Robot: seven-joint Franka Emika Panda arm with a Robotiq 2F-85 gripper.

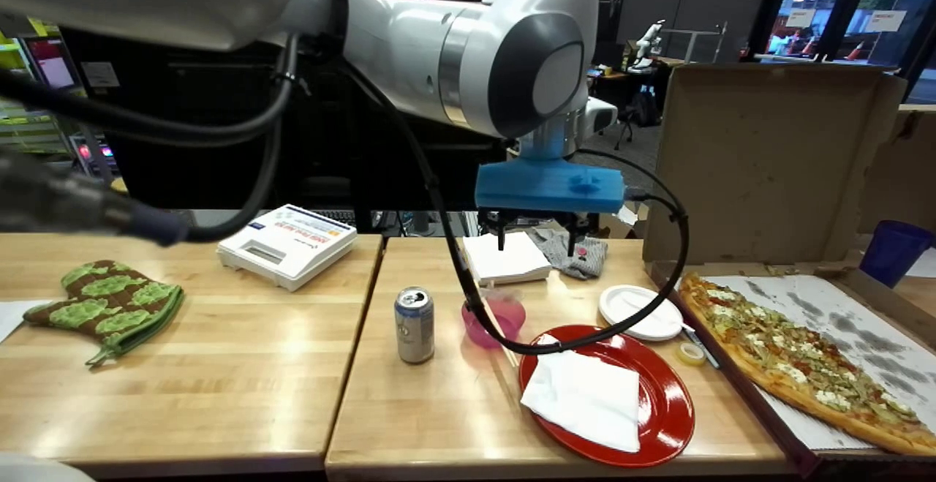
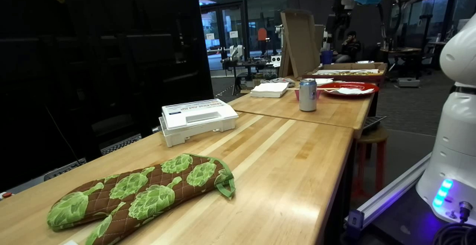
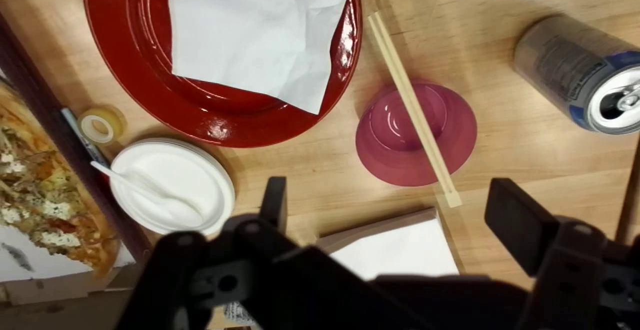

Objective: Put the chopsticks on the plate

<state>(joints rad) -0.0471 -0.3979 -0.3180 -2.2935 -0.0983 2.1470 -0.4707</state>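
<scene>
The chopsticks [image 3: 413, 105] were seen lying across the pink bowl [image 3: 386, 157], right of centre in the wrist view, slanted lengthwise from upper centre to lower right; lower in frame, the empty claw [image 3: 391, 205] was spread wide, their lower end framed between its jaws.

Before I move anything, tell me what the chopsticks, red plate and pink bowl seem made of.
Chopsticks: likely wood or bamboo, matte, given the pale tan colour without glints.
Red plate: high gloss with bright highlights; perhaps glazed ceramic, though plastic is possible.
Pink bowl: smooth, shiny, probably plastic, by its even colour and reflections.
</scene>
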